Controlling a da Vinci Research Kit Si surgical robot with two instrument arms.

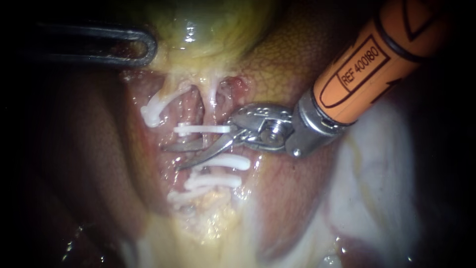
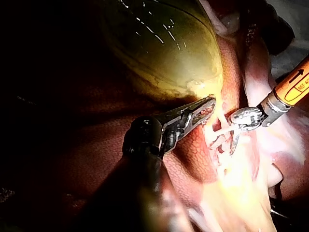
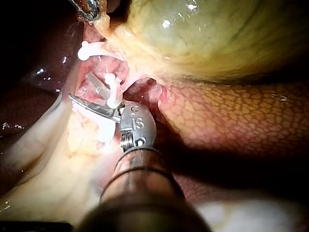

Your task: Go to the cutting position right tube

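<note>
Where its orange shaft comes in from the upper right, nearest the endoscope, my right instrument [image 1: 173, 158] ends in a steel wrist and two thin blades that stand open in a narrow V, gripping nothing. The blades reach across the right tube [image 1: 198, 111] at the stretch between the upper clip [image 1: 201, 129], which lies just above them, and the lower clips [image 1: 224, 162] just beneath. One blade lies flat against the reddish tissue and the other angles down towards the lower clips. Whether either blade actually touches the tube cannot be told. The right wrist view shows the same thing: the open blades are ahead of the wrist, with a white clip curving just beside them. Beside this tube, a little farther off, the left tube [image 1: 171, 97] carries its own curved clip [image 1: 154, 110], well apart from the blades. Mottled brown liver [image 1: 277, 69] flanks the field. Farthest back sits the yellow-green gallbladder [image 1: 213, 25], and my left instrument [image 1: 148, 47], dark and coming in from the left, has its jaws closed on the yellow tissue at the gallbladder's lower edge, as the left wrist view shows.
</note>
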